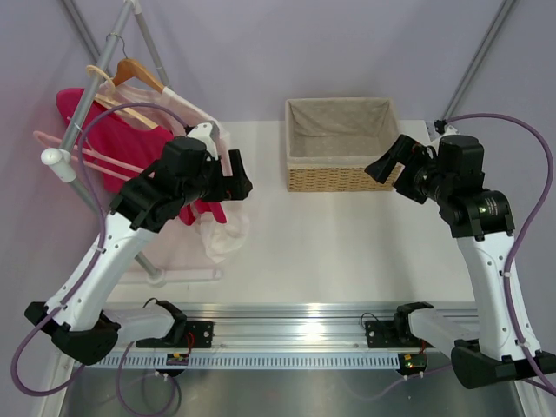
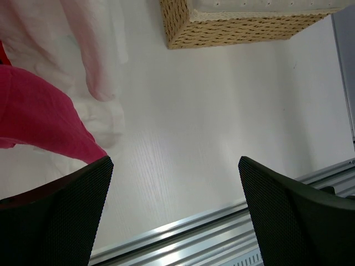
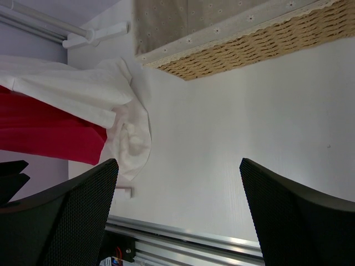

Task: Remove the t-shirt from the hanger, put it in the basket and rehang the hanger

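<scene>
The magenta-red t-shirt (image 1: 117, 139) hangs on the rack at the far left. It also shows in the left wrist view (image 2: 39, 116) and the right wrist view (image 3: 44, 130). Of the cream-yellow hanger, a pale curved hook (image 1: 97, 76) shows at the rail; an arm shows over the t-shirt. My left gripper (image 1: 241, 178) is open and empty, just right of the t-shirt's lower edge; its open fingers also show in the left wrist view (image 2: 175, 213). My right gripper (image 1: 385, 163) is open and empty beside the basket, far from the rack.
A wicker basket (image 1: 340, 178) with cloth lining stands at the back centre. A white garment (image 1: 221, 233) droops from the rack onto the table. A brown wooden hanger (image 1: 132, 71) and a pink hanger (image 1: 65, 143) also hang on the metal rack (image 1: 54, 158).
</scene>
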`<state>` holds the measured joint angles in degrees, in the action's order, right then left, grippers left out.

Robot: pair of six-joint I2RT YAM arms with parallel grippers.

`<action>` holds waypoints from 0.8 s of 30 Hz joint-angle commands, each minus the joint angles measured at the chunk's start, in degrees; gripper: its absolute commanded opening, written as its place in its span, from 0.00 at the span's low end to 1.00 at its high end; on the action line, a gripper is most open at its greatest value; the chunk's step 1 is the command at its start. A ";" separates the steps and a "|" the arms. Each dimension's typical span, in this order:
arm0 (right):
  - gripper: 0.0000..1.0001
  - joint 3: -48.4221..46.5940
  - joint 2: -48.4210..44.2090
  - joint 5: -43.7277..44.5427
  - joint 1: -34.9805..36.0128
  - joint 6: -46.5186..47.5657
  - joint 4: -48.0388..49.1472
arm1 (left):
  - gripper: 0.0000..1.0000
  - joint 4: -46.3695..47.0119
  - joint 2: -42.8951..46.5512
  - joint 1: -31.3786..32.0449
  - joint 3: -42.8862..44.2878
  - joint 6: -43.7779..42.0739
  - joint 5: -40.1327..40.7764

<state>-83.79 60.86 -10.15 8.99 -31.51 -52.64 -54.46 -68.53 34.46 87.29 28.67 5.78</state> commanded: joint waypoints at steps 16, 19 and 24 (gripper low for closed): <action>0.99 2.93 -5.67 -0.22 0.23 -1.45 2.72 | 0.99 -4.86 -6.69 0.17 31.16 -9.23 20.56; 1.00 2.32 -3.04 -2.94 0.23 -0.58 3.07 | 0.98 -4.70 -9.86 0.17 38.13 -10.74 26.81; 0.98 -4.53 5.73 -8.64 0.24 1.36 6.66 | 0.97 -5.66 -11.89 0.17 44.98 -9.94 35.33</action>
<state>-84.25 61.54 -13.87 8.99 -32.18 -51.31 -59.31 -79.05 34.46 129.49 19.62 31.64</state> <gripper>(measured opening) 0.990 0.975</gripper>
